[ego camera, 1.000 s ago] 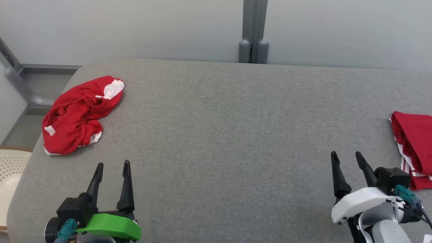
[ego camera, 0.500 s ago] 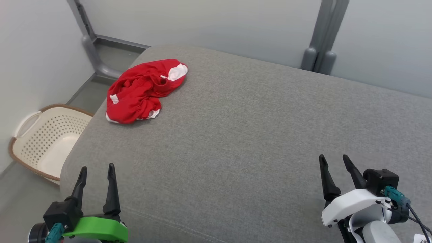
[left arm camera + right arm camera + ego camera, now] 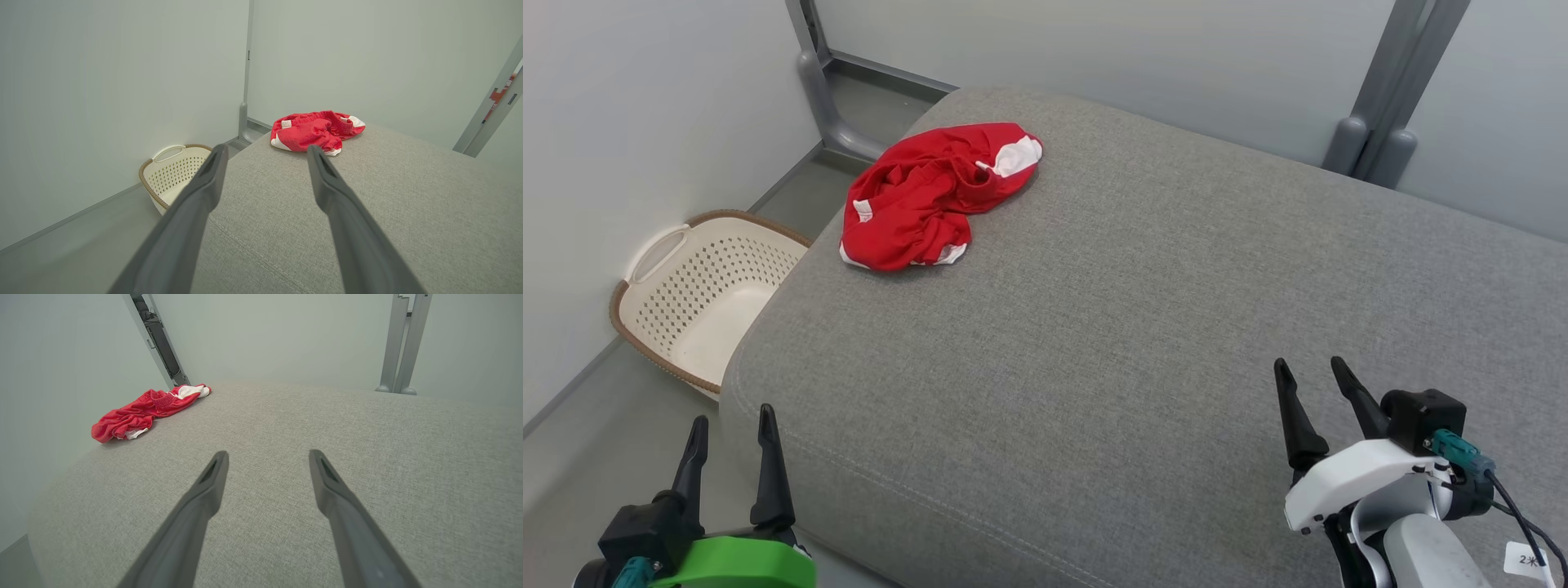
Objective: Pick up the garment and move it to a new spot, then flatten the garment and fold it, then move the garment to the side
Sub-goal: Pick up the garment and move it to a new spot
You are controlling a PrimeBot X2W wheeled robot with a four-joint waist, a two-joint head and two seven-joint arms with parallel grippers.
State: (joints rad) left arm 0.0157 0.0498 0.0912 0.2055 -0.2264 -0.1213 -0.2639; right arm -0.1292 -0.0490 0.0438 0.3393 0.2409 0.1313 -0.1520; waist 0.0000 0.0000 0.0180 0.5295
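Since the red garment (image 3: 935, 196) lies bunched on the grey cushion (image 3: 1094, 327), at the corner beside the basket (image 3: 698, 282), the left gripper (image 3: 731, 415) should reach there and pinch a thick fold. Both it and the right gripper (image 3: 1308, 363) gape wide, holding nothing. Compared with a second ago, the head has turned toward the basket; the garment stays put.
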